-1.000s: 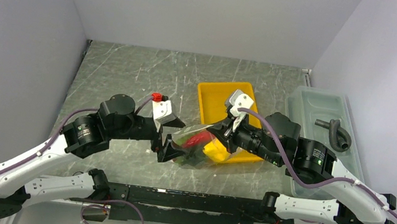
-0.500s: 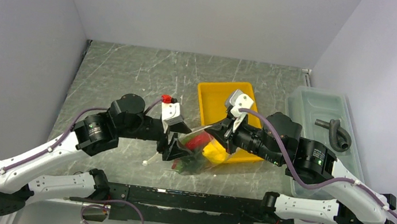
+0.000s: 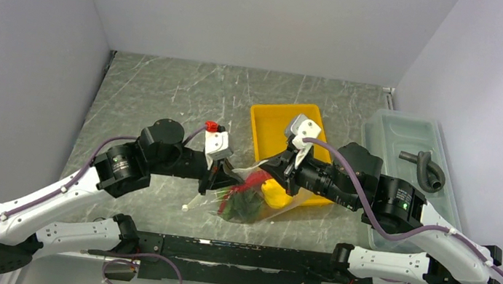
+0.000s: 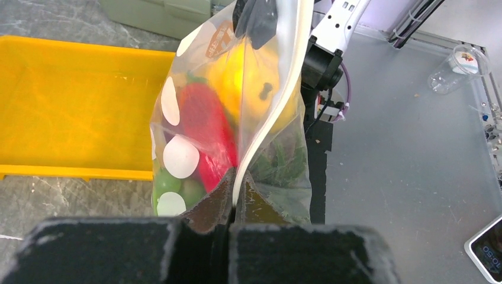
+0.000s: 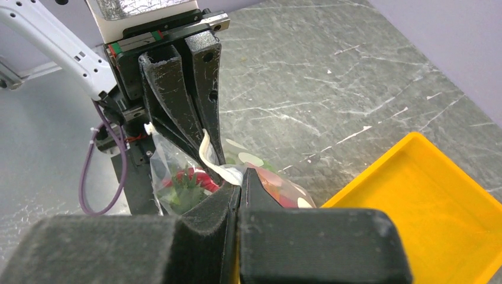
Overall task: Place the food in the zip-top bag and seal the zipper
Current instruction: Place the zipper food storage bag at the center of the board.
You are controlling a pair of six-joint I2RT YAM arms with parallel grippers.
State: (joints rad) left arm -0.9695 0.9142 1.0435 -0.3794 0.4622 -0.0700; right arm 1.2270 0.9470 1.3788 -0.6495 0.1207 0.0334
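Note:
The polka-dot zip-top bag [image 3: 250,195] hangs between my two grippers, just off the yellow tray's near-left corner. Through its wall I see food: a red chilli [image 4: 204,130], a yellow pear [image 4: 248,71], green grapes [image 4: 171,186] and green leaves [image 4: 281,165]. The white zipper [image 4: 278,100] runs along the bag's mouth from one gripper to the other. My left gripper [image 4: 237,184] is shut on the zipper's near end. My right gripper [image 5: 241,174] is shut on the bag's mouth corner at the zipper's [image 5: 216,165] other end, facing the left gripper [image 5: 207,155].
The yellow tray [image 3: 269,126] lies behind the bag, its floor bare. A translucent lidded bin [image 3: 400,132] with a dark hose piece [image 3: 427,170] on it stands at the right. The zipper's white free end sticks out near the left gripper.
My left gripper moved right to the bag's mouth and closed on the zipper. The bag shifted a little and now hangs pinched from both ends. The right arm held still.

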